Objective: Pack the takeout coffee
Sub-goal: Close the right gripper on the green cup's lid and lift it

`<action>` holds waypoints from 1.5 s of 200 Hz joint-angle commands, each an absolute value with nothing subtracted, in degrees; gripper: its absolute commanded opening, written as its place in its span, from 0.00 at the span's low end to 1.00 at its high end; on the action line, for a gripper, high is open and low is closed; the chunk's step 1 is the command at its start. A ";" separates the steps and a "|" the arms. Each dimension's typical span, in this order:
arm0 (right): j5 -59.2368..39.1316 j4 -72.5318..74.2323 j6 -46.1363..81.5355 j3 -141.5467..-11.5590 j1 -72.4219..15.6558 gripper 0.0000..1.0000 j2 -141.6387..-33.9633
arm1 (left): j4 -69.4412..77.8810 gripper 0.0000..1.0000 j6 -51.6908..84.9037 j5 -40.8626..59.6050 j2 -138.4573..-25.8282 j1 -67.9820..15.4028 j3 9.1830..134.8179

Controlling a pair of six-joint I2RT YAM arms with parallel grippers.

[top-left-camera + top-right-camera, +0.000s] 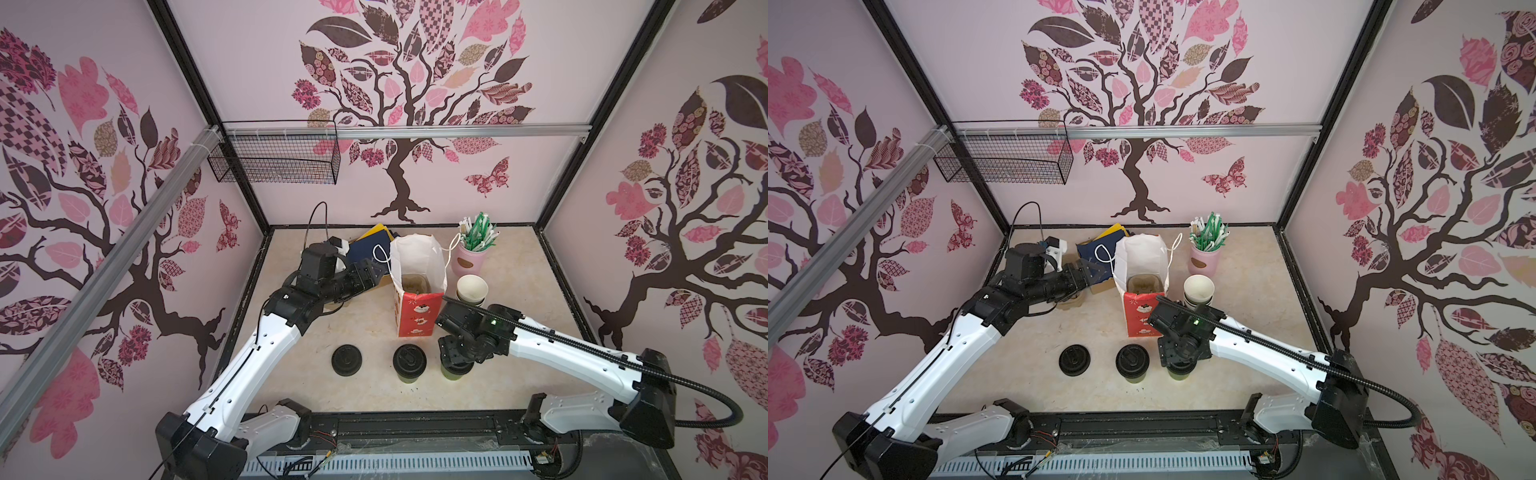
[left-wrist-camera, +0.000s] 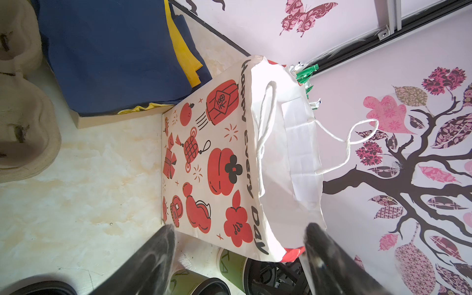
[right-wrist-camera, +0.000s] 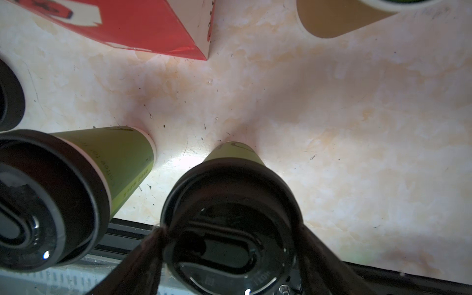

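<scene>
Right hand (image 3: 229, 228) is straddling the round black plastic sip lid of a green paper cup (image 3: 231, 258), with fingers spread wide against the rim. Cannot tell if they are squeezing. The cup is standing on the beige marbled surface (image 1: 316, 390). A second lidded green paper cup (image 1: 409, 362) is standing just beside it at 9 o'clock. A red-and-white printed paper bag (image 1: 417, 286) is standing open at 11 o'clock. Left hand (image 2: 241, 227) is hanging wide open and empty at the bag's 9 o'clock.

Twin top views overlooking whole table (image 1: 374, 395), wrist views close, sharing paper bag (image 2: 212, 166)
</scene>
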State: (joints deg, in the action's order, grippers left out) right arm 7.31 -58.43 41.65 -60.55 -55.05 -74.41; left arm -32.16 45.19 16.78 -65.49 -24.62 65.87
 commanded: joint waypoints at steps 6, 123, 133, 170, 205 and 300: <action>8.15 -59.24 42.32 -60.39 -55.37 0.81 -75.31 | -31.19 0.83 44.49 16.98 -65.82 -24.33 65.96; 7.21 -61.22 41.84 -60.80 -55.46 0.83 -75.54 | -31.38 0.83 44.21 17.14 -65.70 -23.73 66.01; 6.99 -61.35 41.78 -60.73 -55.53 0.83 -75.50 | -31.34 0.83 44.21 17.14 -65.66 -23.72 66.01; 6.69 -61.26 41.45 -60.40 -55.55 0.83 -75.76 | -31.20 0.83 44.25 17.16 -65.71 -23.62 66.10; 6.32 -60.81 41.48 -60.00 -55.55 0.80 -76.15 | -31.29 0.83 44.28 17.23 -65.92 -23.48 66.31; 7.12 -61.50 41.75 -59.66 -55.59 0.76 -75.86 | -31.89 0.83 43.90 17.14 -65.73 -22.77 66.80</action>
State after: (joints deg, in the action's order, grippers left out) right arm 6.68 -59.42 41.76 -60.31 -55.07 -75.02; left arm -32.18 44.95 16.99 -65.63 -23.22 65.87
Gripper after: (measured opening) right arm 0.767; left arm 0.826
